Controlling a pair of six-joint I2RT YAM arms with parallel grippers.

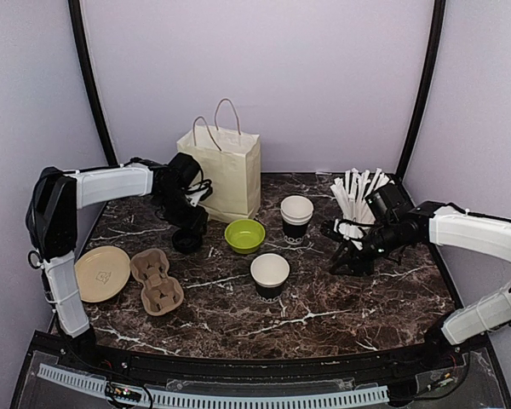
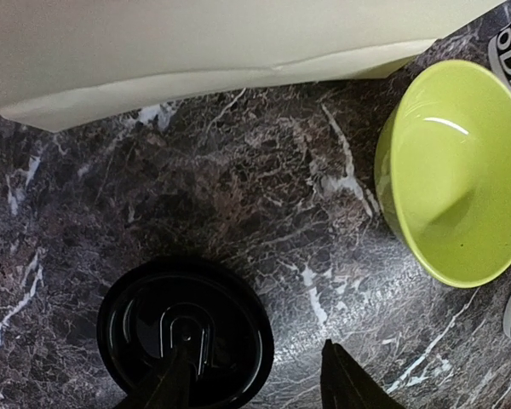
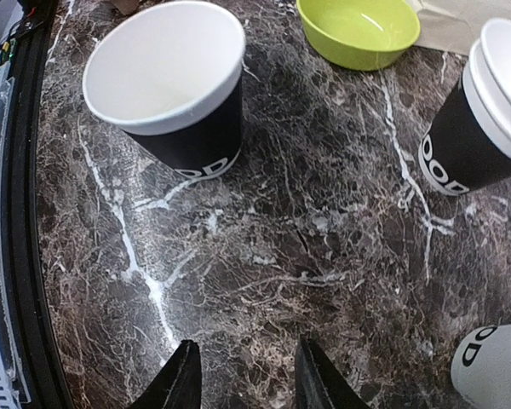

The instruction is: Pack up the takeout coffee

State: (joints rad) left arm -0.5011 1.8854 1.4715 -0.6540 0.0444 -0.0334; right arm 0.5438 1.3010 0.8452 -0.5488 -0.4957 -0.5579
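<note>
Progress: barely begun, I judge | black white-rimmed paper coffee cup and stacked cups: mid-table, lidless, unpacked | brown pulp cup carrier: empty | left gripper: parted over black plastic lid, grasping nothing | right gripper: parted, empty

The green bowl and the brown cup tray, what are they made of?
The green bowl looks like glossy plastic or glazed ceramic: a bright highlight shines inside it. The brown cup tray looks like moulded paper pulp: matte, dull, with pressed cup wells.
</note>
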